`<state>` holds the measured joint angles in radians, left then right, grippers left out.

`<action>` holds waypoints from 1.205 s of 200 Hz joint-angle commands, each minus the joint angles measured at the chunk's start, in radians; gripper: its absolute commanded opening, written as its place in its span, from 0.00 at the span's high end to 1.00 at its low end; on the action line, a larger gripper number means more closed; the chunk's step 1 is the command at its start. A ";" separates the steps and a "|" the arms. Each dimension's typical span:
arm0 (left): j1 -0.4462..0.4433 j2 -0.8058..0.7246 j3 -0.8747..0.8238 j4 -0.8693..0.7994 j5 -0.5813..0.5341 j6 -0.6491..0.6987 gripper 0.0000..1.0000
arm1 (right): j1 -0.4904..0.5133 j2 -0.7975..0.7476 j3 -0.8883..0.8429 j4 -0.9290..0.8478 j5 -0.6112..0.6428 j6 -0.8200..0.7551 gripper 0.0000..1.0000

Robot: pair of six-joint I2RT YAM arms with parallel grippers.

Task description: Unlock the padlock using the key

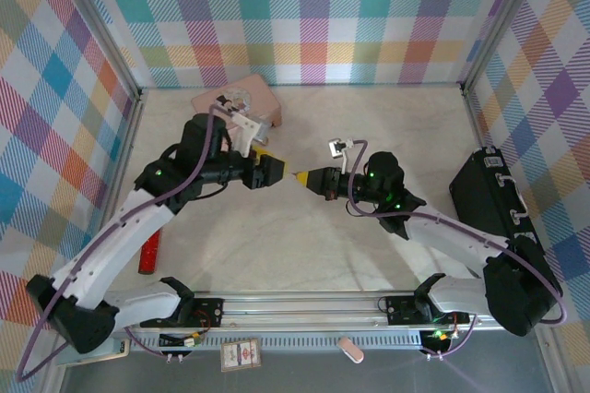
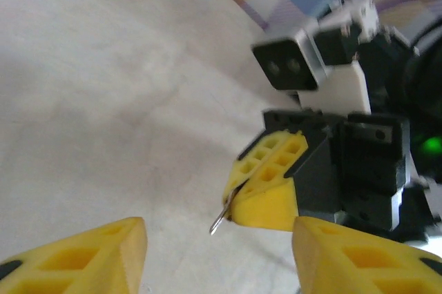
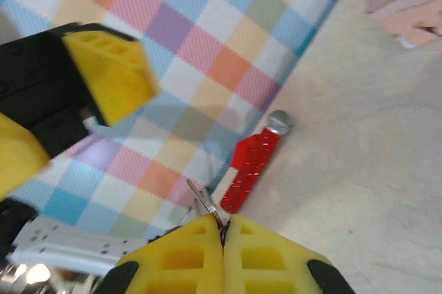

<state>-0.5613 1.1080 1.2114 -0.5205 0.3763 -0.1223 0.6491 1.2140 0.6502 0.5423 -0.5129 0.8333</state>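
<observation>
key: thin silver strip, looks like the key. Pinched in your R end effector, tip poking out past the pads.
R end effector: closed on key, yellow fingers pressed flat together. Sits mid-table, pointing at L end effector.
L end effector: open, yellow fingers well apart w/ nothing between them. Faces R end effector tip to tip, near it.
padlock: you can't place it from these views. A small pale bit sits on top of pink box but is too blurry to ID.
pink box: far side of table, just behind L end effector.
red tube: lies on table by L wall. Silver cap on one end, per R wrist view.
black case: R edge of table, beside R arm.
</observation>
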 commanded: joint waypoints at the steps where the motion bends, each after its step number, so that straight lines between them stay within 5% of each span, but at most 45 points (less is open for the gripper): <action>1: 0.066 -0.059 -0.063 0.128 -0.154 -0.140 0.40 | -0.002 -0.038 0.002 -0.125 0.152 -0.026 1.00; 42: 0.175 -0.007 -0.155 0.133 -0.314 -0.407 0.38 | -0.002 -0.083 -0.050 -0.179 0.302 0.028 1.00; 85: 0.187 0.113 -0.319 0.487 -0.368 -0.615 0.39 | -0.002 -0.155 -0.094 -0.232 0.415 0.044 1.00; 140: 0.184 0.394 -0.306 0.753 -0.518 -0.638 0.39 | -0.002 -0.212 -0.116 -0.275 0.405 0.020 1.00; 183: 0.189 0.640 -0.219 0.888 -0.502 -0.683 0.41 | -0.003 -0.208 -0.134 -0.256 0.390 0.041 1.00; 241: 0.195 0.855 -0.060 0.866 -0.530 -0.722 0.43 | -0.005 -0.181 -0.135 -0.238 0.381 0.037 1.00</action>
<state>-0.3763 1.9118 1.0904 0.3080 -0.1154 -0.8093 0.6487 1.0222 0.5045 0.2764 -0.1165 0.8814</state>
